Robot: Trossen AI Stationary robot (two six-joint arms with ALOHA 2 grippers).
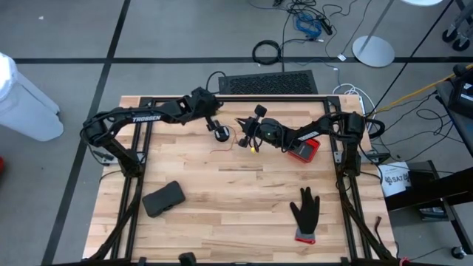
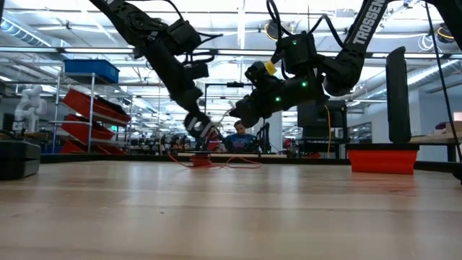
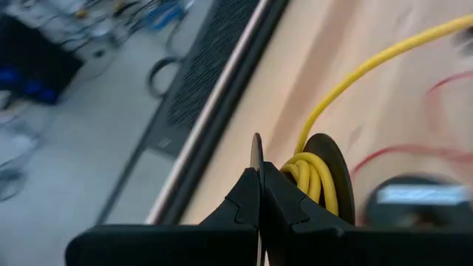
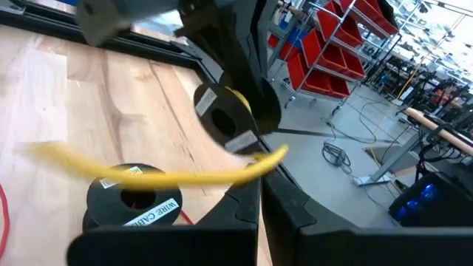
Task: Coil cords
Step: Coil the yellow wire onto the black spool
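"2 grippers, both pinched shut. The left gripper [image 3: 260, 193] has its fingers closed on the rim of a black spool [image 3: 329, 177] that already carries a few turns of yellow cord [image 3: 310, 176]."

"And the right gripper [image 4: 260, 210]?"

"It is closed on the free run of that yellow cord [image 4: 177, 176], just beside the left one, above the back middle of the table [image 1: 222, 222]."

"Where is the other cord?"

"1 red cord [image 2: 209, 162] lies loose on the wood under the arms, with a second spool [image 4: 133, 201] near it. That one looks untouched."

"So which step?"

"Likely winding the yellow one. Next, the left gripper would need to open while the right holds its strand steady, keeping tension so the turns do not slip off."
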